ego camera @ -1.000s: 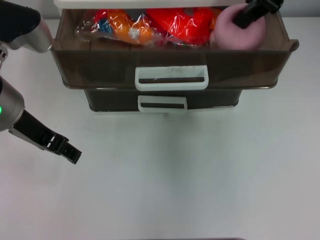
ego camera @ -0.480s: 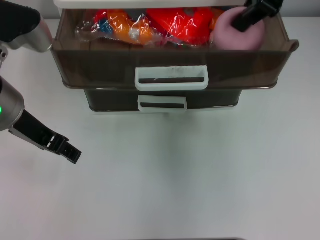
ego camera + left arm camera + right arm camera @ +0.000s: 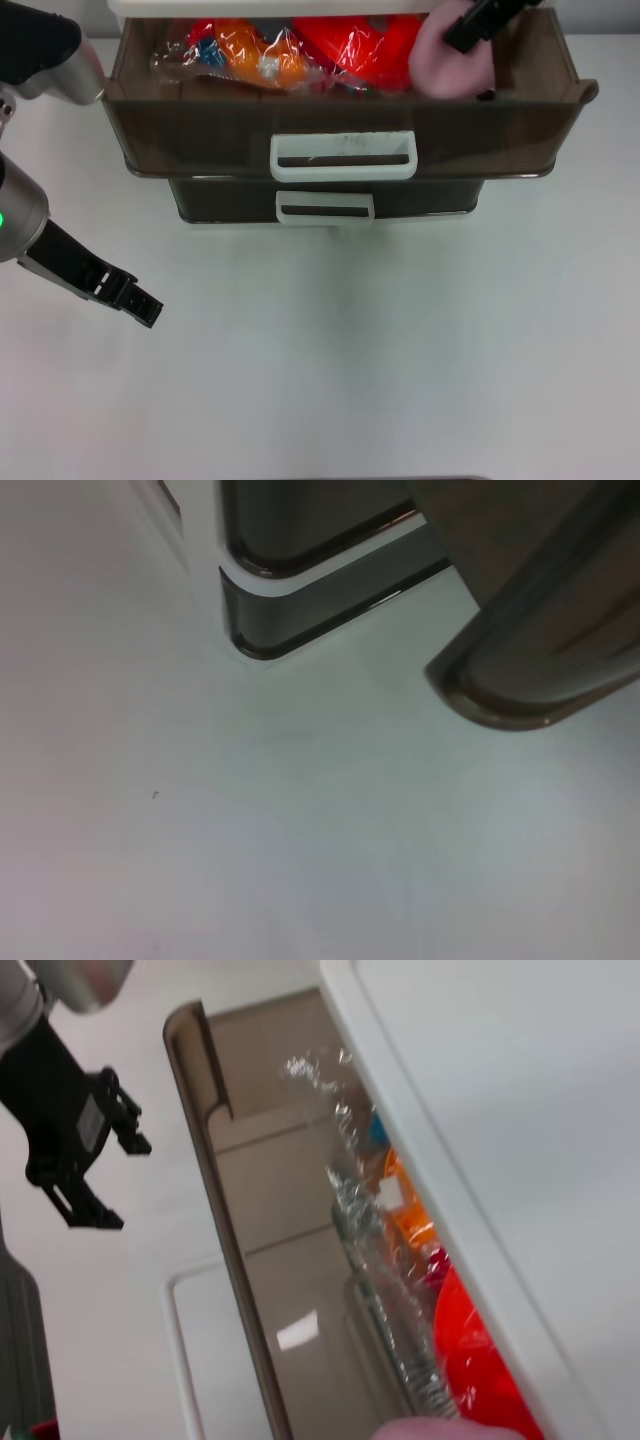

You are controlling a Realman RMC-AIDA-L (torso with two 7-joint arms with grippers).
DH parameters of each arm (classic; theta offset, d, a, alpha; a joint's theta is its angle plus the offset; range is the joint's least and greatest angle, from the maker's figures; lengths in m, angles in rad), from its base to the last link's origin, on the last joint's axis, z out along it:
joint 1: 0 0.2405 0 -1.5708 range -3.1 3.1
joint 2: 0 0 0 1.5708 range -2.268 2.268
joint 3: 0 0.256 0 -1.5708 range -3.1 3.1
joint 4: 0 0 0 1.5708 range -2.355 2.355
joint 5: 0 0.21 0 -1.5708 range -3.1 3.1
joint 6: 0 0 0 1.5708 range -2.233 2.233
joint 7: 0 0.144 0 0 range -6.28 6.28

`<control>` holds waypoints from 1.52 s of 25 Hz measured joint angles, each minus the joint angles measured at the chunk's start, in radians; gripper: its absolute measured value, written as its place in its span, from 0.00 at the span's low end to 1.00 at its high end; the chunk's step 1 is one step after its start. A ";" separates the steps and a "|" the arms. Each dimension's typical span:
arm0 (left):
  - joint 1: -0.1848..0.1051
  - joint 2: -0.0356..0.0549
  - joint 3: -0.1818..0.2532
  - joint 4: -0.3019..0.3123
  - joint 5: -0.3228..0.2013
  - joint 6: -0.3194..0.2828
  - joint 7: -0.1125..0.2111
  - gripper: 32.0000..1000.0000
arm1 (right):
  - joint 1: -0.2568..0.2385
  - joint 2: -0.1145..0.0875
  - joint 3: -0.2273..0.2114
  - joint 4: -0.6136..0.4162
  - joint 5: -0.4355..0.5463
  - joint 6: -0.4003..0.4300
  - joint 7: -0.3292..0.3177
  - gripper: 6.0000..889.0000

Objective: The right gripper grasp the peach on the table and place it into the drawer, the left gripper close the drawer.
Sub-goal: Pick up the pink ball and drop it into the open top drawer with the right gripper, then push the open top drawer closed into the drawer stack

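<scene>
Right gripper (image 3: pixel 470 22): my working claw sits over the open drawer (image 3: pixel 350 120) at its right rear, and as far as the head view shows its black fingers are closed around the peach (image 3: pixel 450 65). I cannot tell whether the fruit bears its own weight yet. Beside the peach, to the left, lie the red packet (image 3: pixel 355 50) and the orange packet (image 3: pixel 250 55), the red one touching or nearly touching it.

Progress, as I judge it: the pick and carry are done; release of the peach, withdrawal of the arm and the closing of the drawer remain. The drawer stands pulled fully out, its white handle (image 3: pixel 343 156) facing me, above a lower drawer (image 3: pixel 325 205).

Left gripper (image 3: pixel 135 298): parked low over the table (image 3: pixel 400 350), well apart from the handle; its claw is open.
</scene>
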 joint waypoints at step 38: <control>-0.031 0.0136 0.137 0.360 -0.172 0.125 0.071 0.85 | -0.081 -0.129 -0.133 -0.176 0.262 0.017 0.200 0.83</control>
